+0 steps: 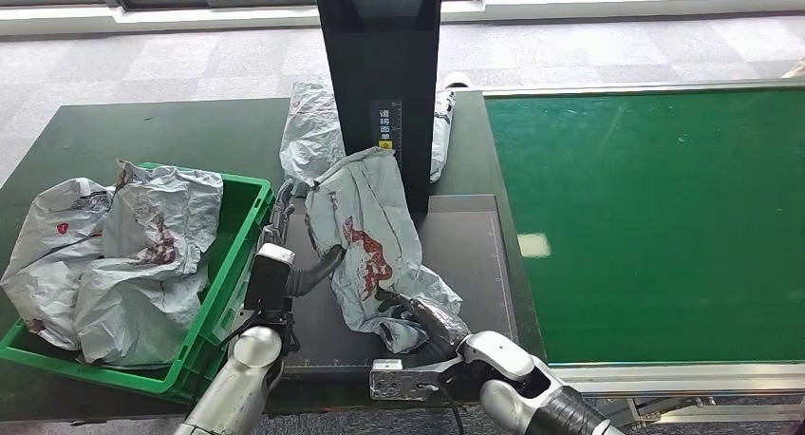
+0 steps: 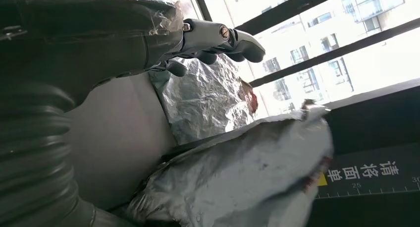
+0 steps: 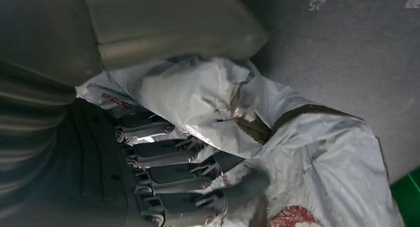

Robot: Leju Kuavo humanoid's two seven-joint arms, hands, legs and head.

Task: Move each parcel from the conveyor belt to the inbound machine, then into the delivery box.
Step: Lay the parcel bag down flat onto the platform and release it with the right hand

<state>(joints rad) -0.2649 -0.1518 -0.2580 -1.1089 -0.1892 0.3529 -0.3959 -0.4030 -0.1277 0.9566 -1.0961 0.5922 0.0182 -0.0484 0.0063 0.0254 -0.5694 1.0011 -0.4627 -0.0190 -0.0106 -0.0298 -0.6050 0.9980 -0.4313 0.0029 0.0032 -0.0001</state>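
Note:
A crumpled grey parcel (image 1: 365, 236) (image 2: 237, 177) (image 3: 322, 157) with red print lies on the inbound machine's dark platform (image 1: 465, 255), leaning against its black column (image 1: 380, 65). My right hand (image 1: 432, 326) (image 3: 163, 157) is open against the parcel's near end. My left hand (image 1: 282, 231) (image 2: 208, 36) reaches along the parcel's left edge with its fingers stretched out and holds nothing. To the left stands the green delivery box (image 1: 237, 236), with several grey parcels (image 1: 142, 255) in it.
Another grey parcel (image 1: 313, 136) (image 2: 203, 103) lies behind the column on the dark table. The green conveyor belt (image 1: 655, 217) runs along the right side, with a metal rail along its near edge. The box's rim is close beside my left forearm.

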